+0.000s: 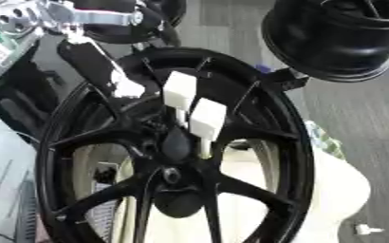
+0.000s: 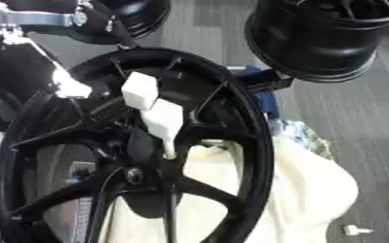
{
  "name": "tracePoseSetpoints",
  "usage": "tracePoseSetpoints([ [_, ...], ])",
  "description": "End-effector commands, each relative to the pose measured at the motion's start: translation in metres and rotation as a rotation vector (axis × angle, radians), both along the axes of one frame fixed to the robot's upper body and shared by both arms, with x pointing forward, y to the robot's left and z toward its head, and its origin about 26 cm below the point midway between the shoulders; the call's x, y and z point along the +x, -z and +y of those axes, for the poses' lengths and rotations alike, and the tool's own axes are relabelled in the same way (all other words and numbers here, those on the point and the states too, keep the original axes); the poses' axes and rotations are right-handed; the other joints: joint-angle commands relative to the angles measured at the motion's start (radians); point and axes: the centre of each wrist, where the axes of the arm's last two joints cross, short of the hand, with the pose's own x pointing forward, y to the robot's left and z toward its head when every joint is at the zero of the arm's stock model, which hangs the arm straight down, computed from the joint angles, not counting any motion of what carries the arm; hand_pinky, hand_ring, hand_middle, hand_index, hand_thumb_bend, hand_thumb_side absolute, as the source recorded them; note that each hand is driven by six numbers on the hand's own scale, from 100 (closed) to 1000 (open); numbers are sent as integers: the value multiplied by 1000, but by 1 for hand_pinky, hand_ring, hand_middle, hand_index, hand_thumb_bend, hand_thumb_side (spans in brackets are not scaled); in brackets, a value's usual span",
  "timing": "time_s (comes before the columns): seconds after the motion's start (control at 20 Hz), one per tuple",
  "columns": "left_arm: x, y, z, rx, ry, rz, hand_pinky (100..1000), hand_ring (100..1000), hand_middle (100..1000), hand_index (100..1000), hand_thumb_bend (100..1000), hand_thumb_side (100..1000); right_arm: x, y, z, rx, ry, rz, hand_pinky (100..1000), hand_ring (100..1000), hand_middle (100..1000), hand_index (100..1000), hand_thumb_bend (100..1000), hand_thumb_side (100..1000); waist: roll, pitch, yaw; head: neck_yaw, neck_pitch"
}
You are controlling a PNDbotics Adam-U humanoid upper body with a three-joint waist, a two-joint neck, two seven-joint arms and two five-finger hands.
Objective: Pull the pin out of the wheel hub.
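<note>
Left hand (image 1: 106, 71) enters at 11 o'clock over the wheel (image 1: 173, 152); finger state unreadable. White pins (image 1: 194, 107) near hub, bases hidden.

A large black spoked alloy wheel (image 1: 177, 156) fills the near centre, resting on a cream cloth-covered cushion (image 2: 301, 190) that spreads out to its right. Two white block-headed pins (image 1: 194, 111) stand at its hub, one just behind the other. A second black wheel rim (image 1: 335, 35) sits behind, to the right.
</note>
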Motion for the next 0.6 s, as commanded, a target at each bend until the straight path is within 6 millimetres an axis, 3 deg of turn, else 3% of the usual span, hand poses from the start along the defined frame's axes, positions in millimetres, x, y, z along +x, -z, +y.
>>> tracePoseSetpoints([
  [0.05, 1, -6, 3, 6, -3, 11, 865, 862, 782, 904, 350, 482, -3, -11, -2, 58, 134, -23, 622, 613, 626, 697, 290, 198, 2, -13, -4, 5, -12],
  [0.6, 17, 0, 6, 6, -27, 42, 870, 870, 811, 915, 389, 511, -2, -11, -1, 97, 119, -36, 614, 608, 622, 693, 280, 211, 10, 7, -22, 15, -19],
])
